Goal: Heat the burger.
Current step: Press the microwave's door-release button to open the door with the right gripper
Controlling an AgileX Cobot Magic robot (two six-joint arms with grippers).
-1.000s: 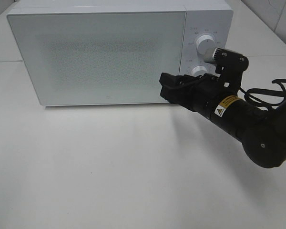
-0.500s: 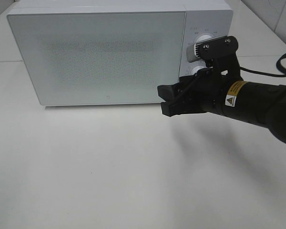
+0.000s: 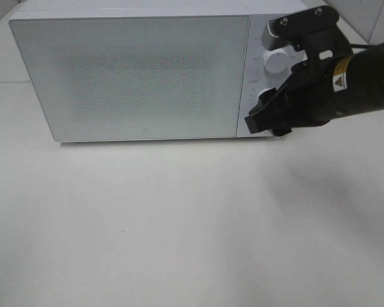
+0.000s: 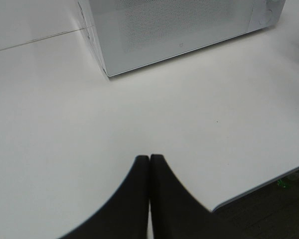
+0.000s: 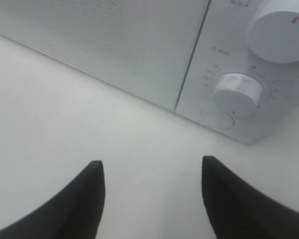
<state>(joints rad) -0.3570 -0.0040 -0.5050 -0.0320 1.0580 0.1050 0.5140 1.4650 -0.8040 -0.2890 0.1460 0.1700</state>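
Note:
The burger is out of view in every frame. A white microwave stands at the back of the table with its door closed. Its control panel carries an upper knob and a lower knob. My right gripper hovers open and empty just in front of the panel's lower part. In the right wrist view the gripper has the lower knob and upper knob ahead of it. My left gripper is shut and empty, low over the table, well in front of the microwave.
The white table stretches in front of the microwave. Its near edge shows in the left wrist view, with floor beyond it. A black cable trails behind the right arm. A tiled wall stands at the far right.
My right arm has swung up and to the right, carrying the gripper from the door's lower right corner to the control panel. The microwave door stays closed. The gripper remains open.

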